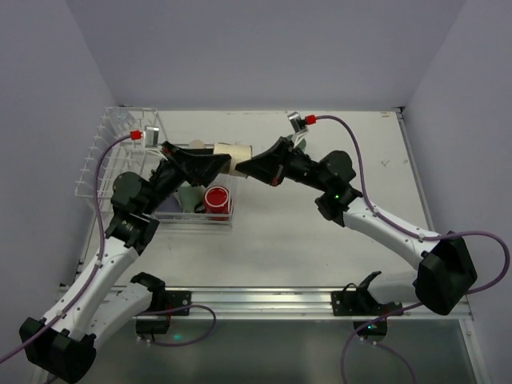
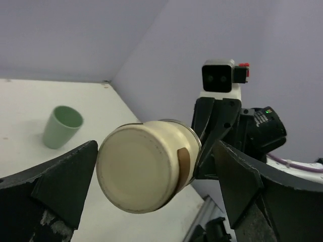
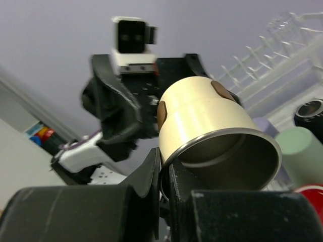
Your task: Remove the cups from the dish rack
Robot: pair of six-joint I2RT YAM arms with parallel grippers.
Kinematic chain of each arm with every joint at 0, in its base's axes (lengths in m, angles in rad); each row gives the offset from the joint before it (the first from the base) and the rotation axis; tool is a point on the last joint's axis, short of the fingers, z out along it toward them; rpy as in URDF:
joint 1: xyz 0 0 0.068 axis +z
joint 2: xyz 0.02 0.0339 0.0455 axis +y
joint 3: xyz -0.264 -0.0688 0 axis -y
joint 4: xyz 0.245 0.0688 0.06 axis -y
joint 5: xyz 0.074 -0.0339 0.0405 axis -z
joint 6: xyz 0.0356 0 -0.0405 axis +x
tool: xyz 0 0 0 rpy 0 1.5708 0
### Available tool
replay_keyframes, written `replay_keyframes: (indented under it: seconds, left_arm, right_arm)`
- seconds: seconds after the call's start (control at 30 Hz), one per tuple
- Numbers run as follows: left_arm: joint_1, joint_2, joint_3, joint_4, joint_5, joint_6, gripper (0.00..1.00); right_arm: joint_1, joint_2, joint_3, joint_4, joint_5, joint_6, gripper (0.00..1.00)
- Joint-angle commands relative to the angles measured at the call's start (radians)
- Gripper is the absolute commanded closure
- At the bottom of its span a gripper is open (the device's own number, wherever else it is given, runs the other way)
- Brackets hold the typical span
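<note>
Overhead, the two arms met above the tabletop (image 1: 320, 256), just to the right of the dish rack (image 1: 112, 152), with a beige cup (image 1: 236, 156) lying on its side in the air between them. The right claw (image 3: 164, 169) was pinching that cup by its rim, one finger inside the mouth and one outside. The left claw (image 2: 155, 151) was spread wide around the cup's base, with a gap showing on each side, so its fingers did not touch. Below them, a red cup (image 1: 216, 198) and a mint green cup (image 1: 190, 196) stood in the rack's low basket. Another mint green cup (image 2: 61, 126) stood upright on the tabletop, well apart.
</note>
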Motion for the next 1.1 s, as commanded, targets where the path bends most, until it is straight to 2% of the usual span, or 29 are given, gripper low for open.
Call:
replay_keyframes:
  seconds: [0.0,0.03,0.1,0.13,0.17,0.27,0.33,0.37,0.4,0.47,0.53,0.63,0.73,0.93,1.07]
  left_arm:
    - [-0.002,-0.08,0.115,-0.219,-0.176,0.164,0.0]
    - [-0.002,-0.104,0.158,-0.274,-0.204,0.231,0.0]
    - [-0.002,-0.127,0.209,-0.485,-0.262,0.336,0.0]
    - [-0.002,-0.13,0.223,-0.487,-0.282,0.373,0.0]
    - [-0.002,-0.133,0.232,-0.581,-0.302,0.404,0.0]
    - [-0.002,-0.146,0.234,-0.721,-0.394,0.526,0.0]
    - [-0.002,-0.15,0.22,-0.764,-0.482,0.586,0.0]
    - [-0.002,-0.15,0.2,-0.781,-0.499,0.599,0.0]
    - [-0.002,-0.152,0.191,-0.781,-0.517,0.609,0.0]
    - [-0.002,-0.146,0.166,-0.769,-0.517,0.628,0.0]
    - [-0.002,-0.14,0.153,-0.748,-0.507,0.651,0.0]
    - [-0.001,-0.156,0.119,-0.695,-0.517,0.654,0.0]
    - [0.025,-0.193,0.08,-0.639,-0.444,0.665,0.0]
    - [0.013,-0.235,0.047,-0.637,-0.422,0.671,0.0]
    - [-0.013,-0.248,0.034,-0.64,-0.428,0.675,0.0]
  right_arm:
    - [-0.036,-0.047,0.028,-0.194,0.036,-0.144,1.0]
    - [-0.05,-0.052,0.042,-0.271,0.044,-0.182,1.0]
    - [-0.09,-0.053,0.117,-0.62,0.105,-0.375,1.0]
    - [-0.107,-0.047,0.117,-0.621,0.124,-0.376,1.0]
    - [-0.125,-0.038,0.161,-0.772,0.144,-0.457,1.0]
    - [-0.203,0.031,0.243,-1.013,0.184,-0.587,1.0]
    - [-0.22,0.086,0.281,-1.109,0.329,-0.65,1.0]
    - [-0.223,0.103,0.315,-1.182,0.393,-0.695,1.0]
    - [-0.23,0.14,0.332,-1.216,0.541,-0.712,1.0]
    - [-0.263,0.181,0.387,-1.308,0.662,-0.75,1.0]
    - [-0.303,0.23,0.418,-1.358,0.731,-0.766,1.0]
    - [-0.384,0.261,0.442,-1.391,0.75,-0.78,1.0]
    - [-0.438,0.293,0.471,-1.41,0.771,-0.789,1.0]
    - [-0.524,0.472,0.611,-1.419,0.705,-0.815,1.0]
    - [-0.547,0.617,0.764,-1.471,0.67,-0.838,1.0]
